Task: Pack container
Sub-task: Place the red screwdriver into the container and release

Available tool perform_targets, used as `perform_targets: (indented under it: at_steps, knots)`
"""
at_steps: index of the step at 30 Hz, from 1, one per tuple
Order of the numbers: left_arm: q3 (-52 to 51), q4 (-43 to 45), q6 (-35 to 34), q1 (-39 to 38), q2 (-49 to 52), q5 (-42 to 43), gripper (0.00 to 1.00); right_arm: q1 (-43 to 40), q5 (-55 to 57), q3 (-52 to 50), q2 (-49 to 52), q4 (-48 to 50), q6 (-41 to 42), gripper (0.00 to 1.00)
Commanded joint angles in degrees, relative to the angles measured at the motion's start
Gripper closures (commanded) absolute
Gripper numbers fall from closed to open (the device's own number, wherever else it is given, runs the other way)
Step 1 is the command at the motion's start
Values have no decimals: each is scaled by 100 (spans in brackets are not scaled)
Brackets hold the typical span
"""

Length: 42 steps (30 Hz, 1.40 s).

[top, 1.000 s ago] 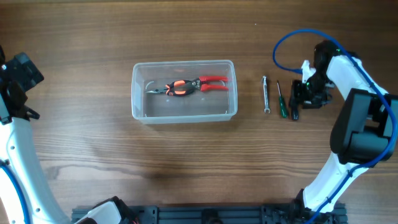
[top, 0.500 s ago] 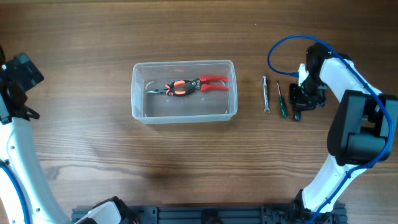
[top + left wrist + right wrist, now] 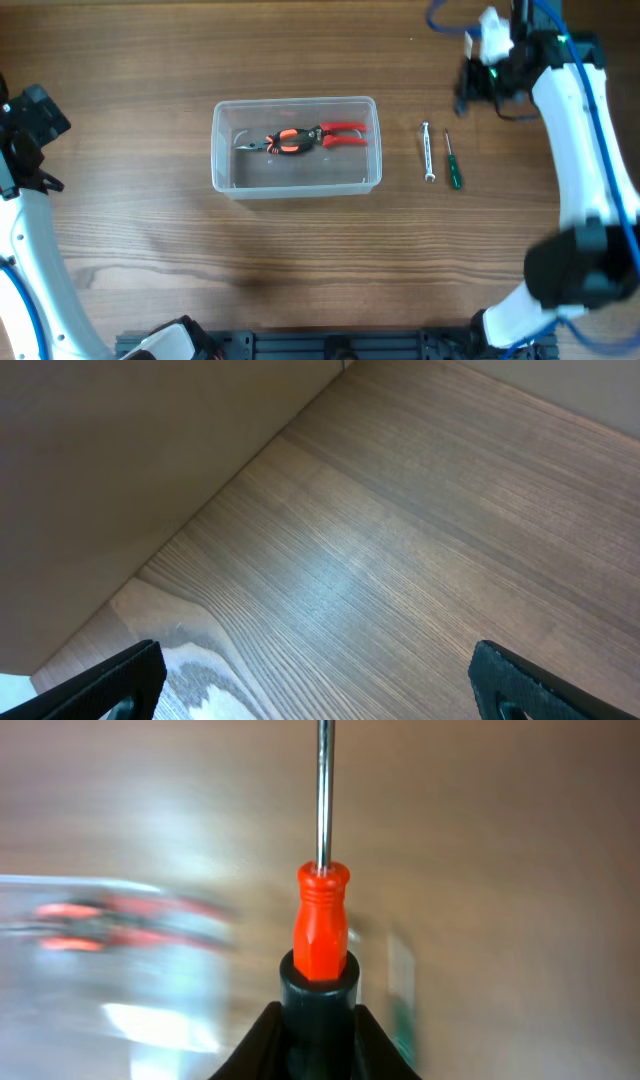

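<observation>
Wooden tabletop is stretching beneath the right gripper, which is clamping an orange-handled screwdriver. The left gripper is gaping empty.

Wooden table fills the space ahead of the left gripper, whose black fingertips stand wide apart. A plain beige surface borders the table beyond the left fingertip.
</observation>
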Motion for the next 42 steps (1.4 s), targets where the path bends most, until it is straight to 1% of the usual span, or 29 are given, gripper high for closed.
perform_targets:
  at_steps: [1,4,5,7,10,13,15,17,21,23,25,29,33,34,35,36,37,38,39,40,42]
  knots:
    - [-4,-2,-74,33,28,-55,0,1331,-949,264,-581,326,-1058,96]
    - [-4,-2,-74,33,28,-55,0,2485,-979,234,-461,367,-2398,96]
    - [-4,-2,-74,33,28,-55,0,2973,-977,151,-291,380,-3058,96]
    - [-4,-2,-74,33,28,-55,0,3318,-931,85,-66,380,-3589,96]
    - [-4,-2,-74,33,28,-55,0,3727,-540,61,599,391,-4214,96]
    - [-4,-2,-74,33,28,-55,0,3775,-474,61,1305,470,-5320,96]
    - [-4,-2,-74,33,28,-55,0,3775,-479,61,1694,474,-5836,96]
    - [-4,-2,-74,33,28,-55,0,3775,-485,61,1928,494,-6002,96]
    - [-4,-2,-74,33,28,-55,0,3775,-599,57,2212,575,-6109,96]
    - [-4,-2,-74,33,28,-55,0,3777,-920,48,2280,656,-6295,96]
    - [-4,-2,-74,33,28,-57,0,3797,-1224,48,2363,892,-6262,96]
    - [-4,-2,-74,33,28,-55,0,3797,-997,46,2562,953,-6255,96]
    - [-4,-2,-74,33,28,-55,0,3818,-999,42,2612,1058,-6253,96]
    - [-4,-2,-74,33,28,-55,0,3823,-997,42,2612,1108,-6231,94]
    - [-4,-2,-74,33,28,-55,0,3823,-968,42,2612,1196,-6072,76]
    - [-4,-2,-74,33,28,-55,0,3823,-903,42,2612,1338,-5761,61]
    - [-4,-2,-74,33,28,-55,0,3823,-802,44,2610,1499,-5407,57]
    - [-4,-2,-74,33,28,-55,0,3823,-654,52,2608,1637,-5049,53]
    - [-4,-2,-74,33,28,-55,0,3823,-428,103,2603,1731,-4658,51]
    - [-4,-2,-74,33,28,-55,0,3818,42,269,2594,1766,-4019,51]
    - [-4,-2,-74,33,28,-55,0,3792,758,553,2505,1646,-3189,57]
